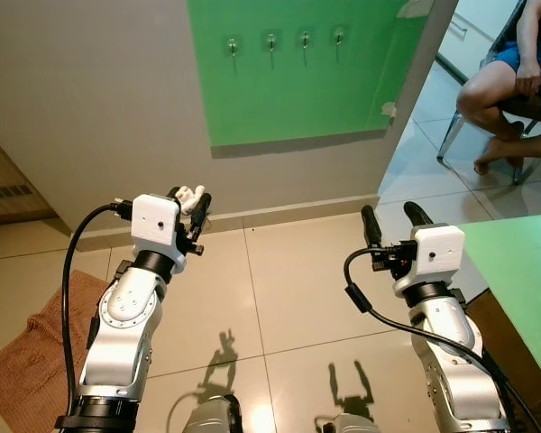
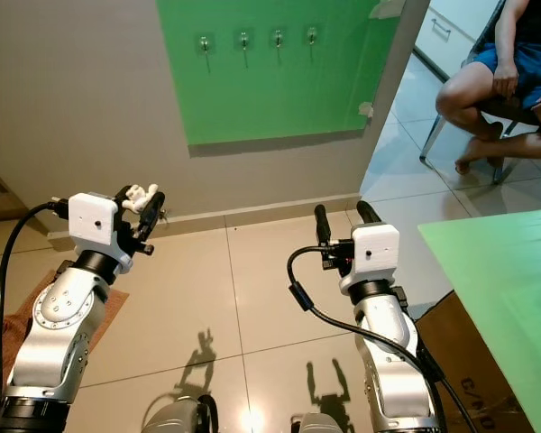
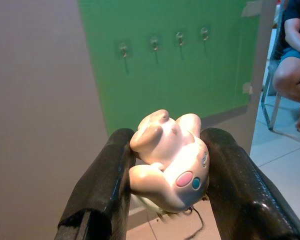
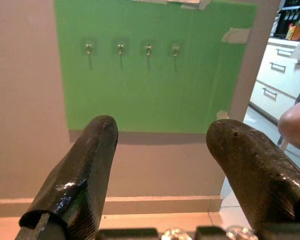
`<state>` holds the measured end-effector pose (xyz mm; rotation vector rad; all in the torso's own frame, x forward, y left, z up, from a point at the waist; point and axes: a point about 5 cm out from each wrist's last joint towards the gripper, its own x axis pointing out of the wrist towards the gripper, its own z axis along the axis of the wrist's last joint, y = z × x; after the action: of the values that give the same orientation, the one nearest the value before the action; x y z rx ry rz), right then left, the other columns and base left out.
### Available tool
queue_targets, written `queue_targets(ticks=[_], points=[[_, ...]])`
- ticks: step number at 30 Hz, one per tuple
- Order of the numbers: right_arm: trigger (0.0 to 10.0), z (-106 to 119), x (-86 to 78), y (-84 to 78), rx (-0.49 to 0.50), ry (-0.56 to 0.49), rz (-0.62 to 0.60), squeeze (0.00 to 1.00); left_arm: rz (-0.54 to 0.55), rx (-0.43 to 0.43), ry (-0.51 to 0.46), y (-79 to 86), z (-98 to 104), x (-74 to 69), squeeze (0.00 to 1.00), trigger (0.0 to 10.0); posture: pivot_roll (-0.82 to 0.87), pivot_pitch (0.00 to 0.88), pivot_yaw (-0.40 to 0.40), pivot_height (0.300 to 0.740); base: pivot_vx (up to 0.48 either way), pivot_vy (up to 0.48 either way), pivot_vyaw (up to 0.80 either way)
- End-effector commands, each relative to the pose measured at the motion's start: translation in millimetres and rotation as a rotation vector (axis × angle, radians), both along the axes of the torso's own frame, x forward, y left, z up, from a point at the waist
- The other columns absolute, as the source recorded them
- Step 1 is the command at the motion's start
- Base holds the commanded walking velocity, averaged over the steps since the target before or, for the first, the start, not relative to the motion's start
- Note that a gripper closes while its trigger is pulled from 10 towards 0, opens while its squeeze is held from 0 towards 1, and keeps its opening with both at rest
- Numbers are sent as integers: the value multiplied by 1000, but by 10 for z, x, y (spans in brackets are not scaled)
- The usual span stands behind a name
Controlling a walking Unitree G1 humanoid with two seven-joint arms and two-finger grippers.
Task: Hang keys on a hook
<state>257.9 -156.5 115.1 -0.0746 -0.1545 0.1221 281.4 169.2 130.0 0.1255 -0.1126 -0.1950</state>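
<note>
The left gripper (image 3: 167, 175) clamps a glossy, rounded white figurine (image 3: 170, 167) between its black fingers, well short of four small metal hooks (image 1: 286, 41) on a matte green panel (image 1: 298, 90), while the right gripper (image 4: 165, 170) gapes wide.

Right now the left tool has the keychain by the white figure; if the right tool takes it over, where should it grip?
Probably the white figure again, on its rounded end poking above the left tool, coming from above. The ring and keys hang hidden below. The right tool is open and empty.
</note>
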Motion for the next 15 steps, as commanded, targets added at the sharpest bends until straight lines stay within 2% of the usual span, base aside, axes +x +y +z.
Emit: queue_targets(ticks=[1,4,8,15], points=[[10000,-121,-13,37,7,54,16,0,9,-14,29,-1,-35,23,0,0,-153,122,30,740,442,0,0],[10000,-216,-54,74,13,97,33,0,20,-28,34,2,-41,32,0,0,-153,122,30,740,450,0,0],[10000,-332,-121,98,20,148,47,0,6,-4,34,-27,-47,34,0,0,-156,129,29,740,450,0,0],[10000,-378,-122,121,22,159,53,0,-16,25,36,-35,-48,47,0,0,-149,128,33,740,468,0,0]])
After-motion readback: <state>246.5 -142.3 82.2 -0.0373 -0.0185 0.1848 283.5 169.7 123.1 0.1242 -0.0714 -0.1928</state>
